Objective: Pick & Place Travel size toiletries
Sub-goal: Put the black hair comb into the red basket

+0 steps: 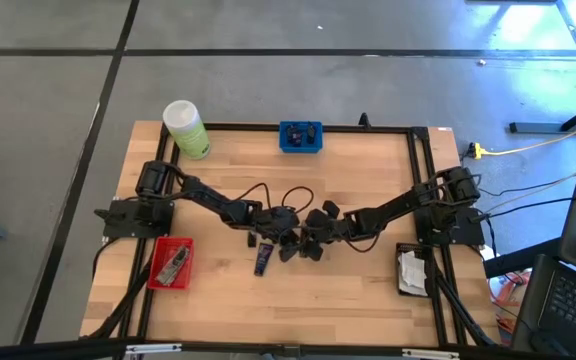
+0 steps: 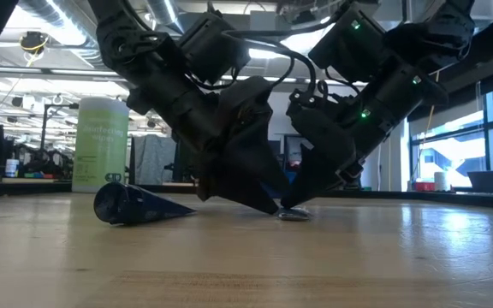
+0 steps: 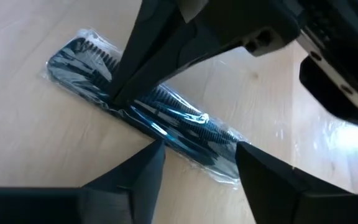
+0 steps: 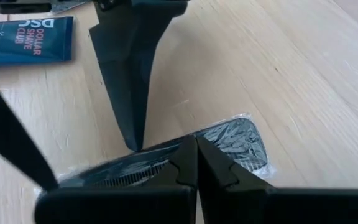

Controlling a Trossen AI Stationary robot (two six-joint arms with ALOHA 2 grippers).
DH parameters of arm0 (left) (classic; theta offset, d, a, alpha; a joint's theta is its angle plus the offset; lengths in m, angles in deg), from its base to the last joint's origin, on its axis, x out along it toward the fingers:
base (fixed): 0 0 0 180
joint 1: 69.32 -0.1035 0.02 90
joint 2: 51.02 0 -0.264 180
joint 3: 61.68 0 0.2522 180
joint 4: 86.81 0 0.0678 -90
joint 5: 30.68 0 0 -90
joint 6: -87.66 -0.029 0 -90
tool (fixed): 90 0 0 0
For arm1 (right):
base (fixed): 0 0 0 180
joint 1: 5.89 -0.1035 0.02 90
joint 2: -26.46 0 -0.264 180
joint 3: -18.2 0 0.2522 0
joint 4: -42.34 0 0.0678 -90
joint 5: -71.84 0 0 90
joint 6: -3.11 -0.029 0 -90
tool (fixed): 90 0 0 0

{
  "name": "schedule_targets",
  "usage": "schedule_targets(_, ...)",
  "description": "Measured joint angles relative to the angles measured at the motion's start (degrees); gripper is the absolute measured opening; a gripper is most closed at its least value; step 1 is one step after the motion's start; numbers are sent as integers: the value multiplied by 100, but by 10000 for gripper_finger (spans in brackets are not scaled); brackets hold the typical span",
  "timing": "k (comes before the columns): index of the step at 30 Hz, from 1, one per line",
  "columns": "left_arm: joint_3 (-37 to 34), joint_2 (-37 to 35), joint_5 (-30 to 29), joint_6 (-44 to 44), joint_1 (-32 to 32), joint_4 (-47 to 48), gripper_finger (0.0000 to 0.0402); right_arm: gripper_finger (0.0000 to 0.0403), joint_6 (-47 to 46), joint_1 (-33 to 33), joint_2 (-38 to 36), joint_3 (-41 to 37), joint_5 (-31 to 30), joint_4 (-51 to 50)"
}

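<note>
A clear packet (image 3: 166,121) with a dark comb inside lies flat on the wooden table at its middle. My left gripper (image 3: 197,149) is open and straddles the packet, one fingertip at each long edge. My right gripper (image 4: 196,146) is shut, and its tips (image 3: 115,99) are down on the packet. A dark navy tube (image 1: 263,262) lies flat on the table just nearer the front edge; it also shows in the right wrist view (image 4: 23,40) and the low view (image 2: 135,205). My left gripper's open fingers (image 3: 151,158) stand across the packet at its two long edges, slanting down; I cannot tell whether they touch it. My right gripper presses its shut fingertips down on the packet's top face (image 3: 107,109), toward one end, slanting down from above. The packet lies flat on the table.
A big light-green bottle (image 1: 186,128) stands at the far left corner and a blue tray (image 1: 300,136) at the far edge's middle. A red tray (image 1: 171,262) lies front left, and a black tray (image 1: 411,270) holding white items front right. Bare wood lies along the front edge.
</note>
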Motion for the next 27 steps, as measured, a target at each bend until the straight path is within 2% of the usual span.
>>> schedule_targets(6, -3, 46, 207, 122, -44, -260, 230, 0, 26, 6, 9, -7, 102, 115)
schedule_targets(14, 15, 40, 201, 251, -35, -12, 226, 0, 125, 26, -57, -9, 149, 109)
schedule_targets(23, 6, 36, 320, 251, -40, 1, 226, 0, 327, -99, -923, -26, -146, -707)
schedule_targets(27, 3, 38, 322, 256, -40, -12, 226, 0, 366, -115, -1014, -24, 91, -927)
